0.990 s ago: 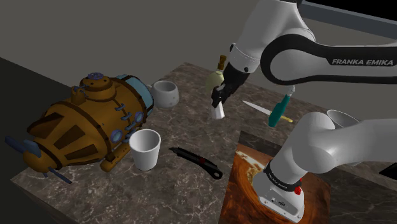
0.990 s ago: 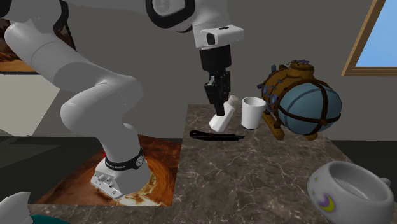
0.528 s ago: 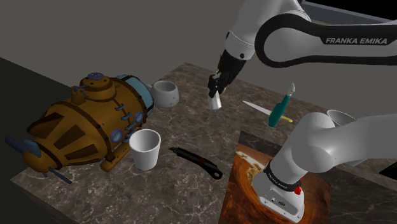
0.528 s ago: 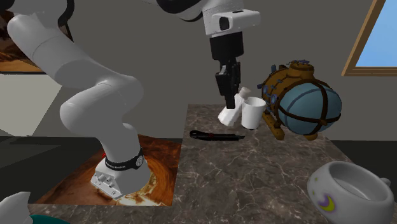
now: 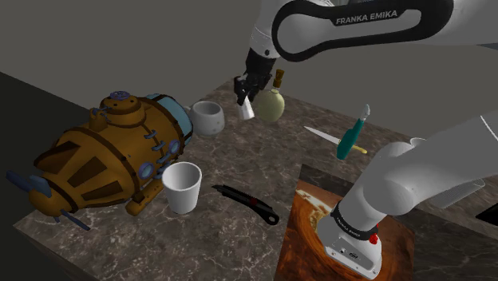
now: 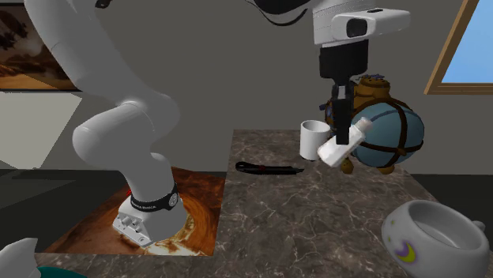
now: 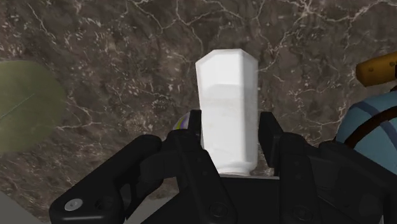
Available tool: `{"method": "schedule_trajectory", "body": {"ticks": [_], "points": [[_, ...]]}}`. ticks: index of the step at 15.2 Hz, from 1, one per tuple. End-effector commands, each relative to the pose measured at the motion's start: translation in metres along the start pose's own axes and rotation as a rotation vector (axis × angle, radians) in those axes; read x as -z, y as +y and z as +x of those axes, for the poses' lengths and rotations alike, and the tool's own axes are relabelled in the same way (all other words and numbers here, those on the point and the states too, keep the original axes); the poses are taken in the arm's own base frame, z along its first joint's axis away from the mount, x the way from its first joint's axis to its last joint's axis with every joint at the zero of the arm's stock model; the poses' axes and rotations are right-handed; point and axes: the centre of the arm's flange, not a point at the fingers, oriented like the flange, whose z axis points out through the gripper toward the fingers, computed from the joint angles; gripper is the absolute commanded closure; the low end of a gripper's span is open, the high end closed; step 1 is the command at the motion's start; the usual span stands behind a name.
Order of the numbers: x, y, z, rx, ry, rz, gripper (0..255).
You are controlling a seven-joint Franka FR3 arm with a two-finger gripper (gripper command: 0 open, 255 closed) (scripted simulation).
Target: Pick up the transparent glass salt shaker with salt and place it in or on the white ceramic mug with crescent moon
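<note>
My gripper (image 5: 243,89) is shut on a white faceted salt shaker (image 5: 246,108), which hangs tilted above the marble table. In the shoulder view the shaker is a short way to the right of the white mug (image 5: 207,117) and higher than its rim. The second exterior view has the gripper (image 6: 341,130) and shaker (image 6: 345,144) in front of the submarine model, with the moon-marked mug (image 6: 434,237) nearer the camera at lower right. In the wrist view both black fingers (image 7: 191,137) clasp the shaker (image 7: 228,105) from either side.
A brown and blue submarine model (image 5: 112,156) fills the table's left end. A plain white cup (image 5: 183,186) and a black knife (image 5: 247,203) lie near the front. An olive round flask (image 5: 271,104) and a green-handled tool (image 5: 349,137) sit at the back.
The gripper has carried the shaker up and toward the shoulder view's left, past the olive flask and closer to the mug. Nothing on the table moved.
</note>
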Motion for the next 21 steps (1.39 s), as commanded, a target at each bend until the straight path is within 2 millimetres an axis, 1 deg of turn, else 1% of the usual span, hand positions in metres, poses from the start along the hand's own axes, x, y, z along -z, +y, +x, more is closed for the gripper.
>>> {"method": "schedule_trajectory", "body": {"ticks": [1,15,16,21], "points": [[-0.004,-0.001,0.024,0.0,0.0,0.0,255],[-0.036,-0.002,0.206,0.0,0.0,0.0,255],[-0.037,-0.002,0.212,0.0,0.0,0.0,255],[-0.063,-0.003,0.206,0.0,0.0,0.0,255]]}}
